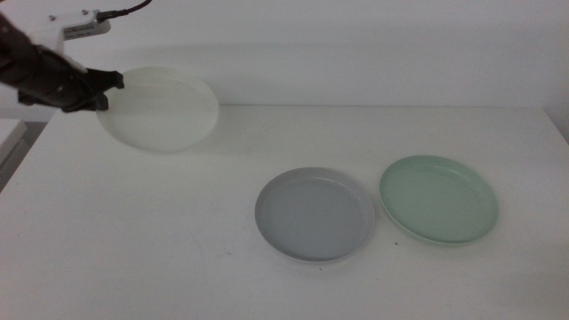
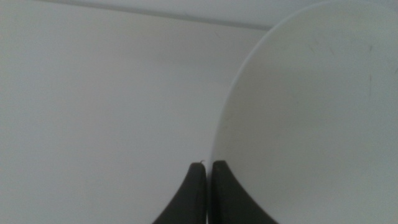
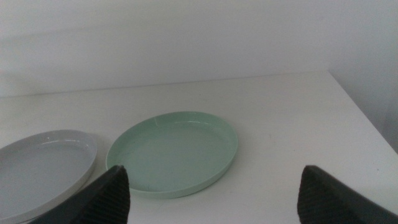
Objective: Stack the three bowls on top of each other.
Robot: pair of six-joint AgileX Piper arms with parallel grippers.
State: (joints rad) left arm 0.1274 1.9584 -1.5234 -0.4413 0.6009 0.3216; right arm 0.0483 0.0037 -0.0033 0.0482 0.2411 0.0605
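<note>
The white bowl (image 1: 158, 108) sits in the upper left of the middle view, tilted with its inside facing the camera and seemingly lifted off the surface (image 1: 133, 240), though pale plastic against a pale wall blurs its far rim. The grey bowl (image 1: 314, 213) lies flat at lower centre, and the mint green bowl (image 1: 438, 197) lies just to its right, their rims very near or touching; both are well apart from the white one, with only bare surface between.

The left claw (image 1: 105, 92) reaches in from the upper left edge and pinches the white bowl's left rim. In the left wrist view its jaws stand almost together, clamped on the thin edge of the bowl, which is cut off at the frame's right side.

The right claw (image 3: 211, 186) is out of the middle view; its own camera shows its jaws spread wide, holding nothing, with the green and grey bowls beyond them.
</note>
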